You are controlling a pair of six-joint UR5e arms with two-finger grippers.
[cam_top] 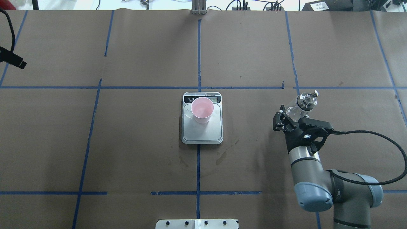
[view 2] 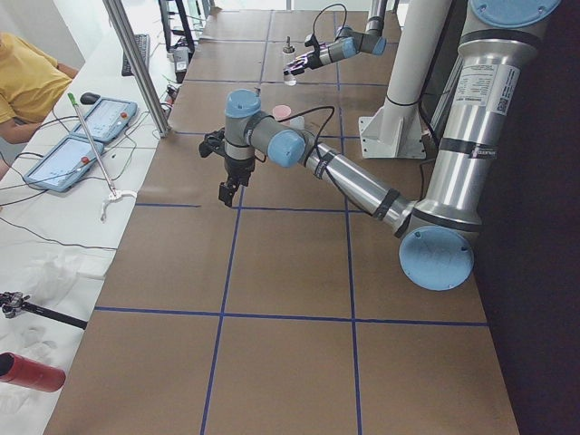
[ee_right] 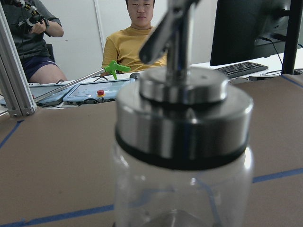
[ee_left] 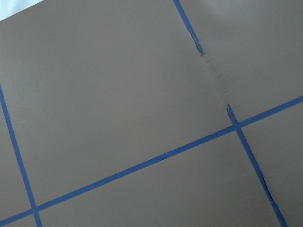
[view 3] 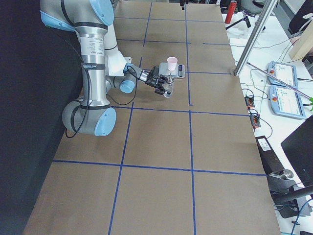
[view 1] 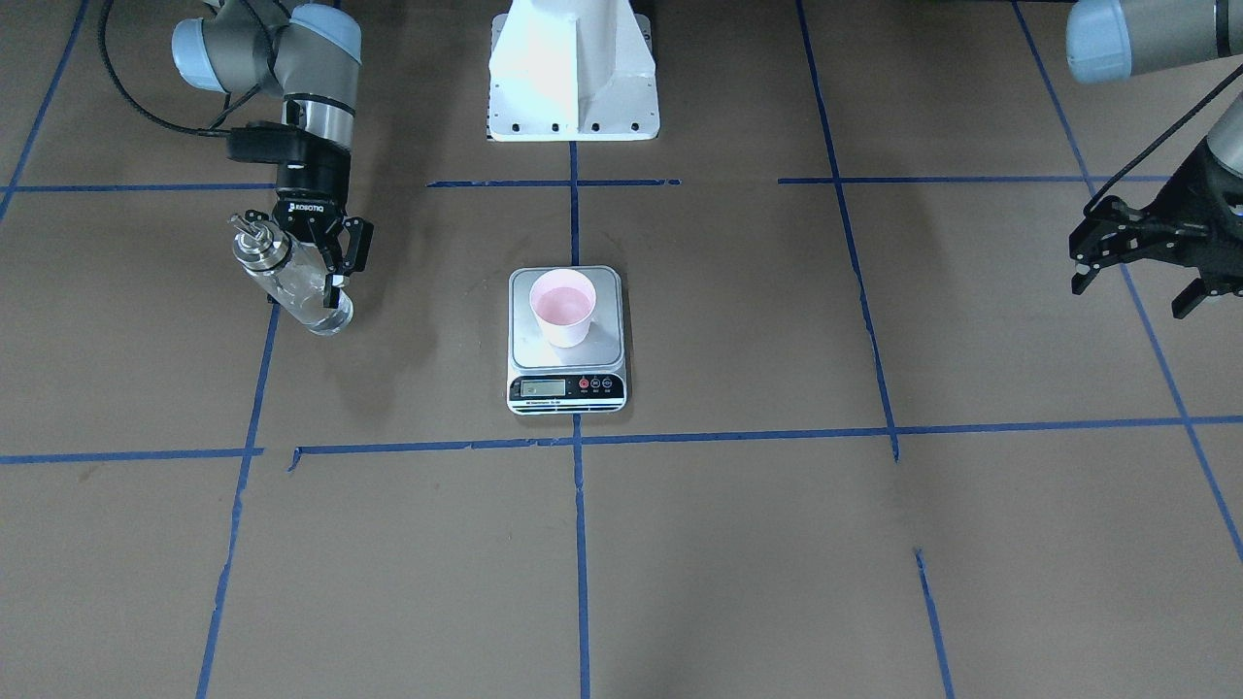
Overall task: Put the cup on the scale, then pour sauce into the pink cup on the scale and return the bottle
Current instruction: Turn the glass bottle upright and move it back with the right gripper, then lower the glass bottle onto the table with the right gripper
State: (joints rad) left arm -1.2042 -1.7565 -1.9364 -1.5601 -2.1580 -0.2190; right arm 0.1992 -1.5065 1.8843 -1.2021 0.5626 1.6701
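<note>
Exterior front-facing: the right gripper (view 1: 299, 274) is clamped across the glass body of the bottle (view 1: 313, 301), well to the robot's right of the scale (view 1: 604, 345). The cup (view 1: 561, 306) stands upright on the scale's plate, mouth up. The left gripper (view 1: 1136, 291) hangs far off on the other side with its jaws spread wide and nothing between them. The right arm is therefore the nearer one, and it already has the bottle.

Overhead exterior: the cup lies almost straight toward the robot's left from the bottle, well apart, so any pour would need a sideways carry first. The spout (cam_top: 313, 94) seems to point away from the cup, toward the robot's right, so it would probably need turning before a tip.

Exterior left: the bottle shows small in the far arm, top upward.

Exterior right: the bottle's base is clear of the table.

Left wrist-mounted: only the brown table (ee_left: 118, 94) and blue tape lines (ee_left: 142, 165).

Right wrist-mounted: the silver collar (ee_right: 182, 127) fills the view with the table edge level behind it, but the bottle's long axis is tilted off vertical. A person (ee_right: 137, 45) sits beyond the table.
</note>
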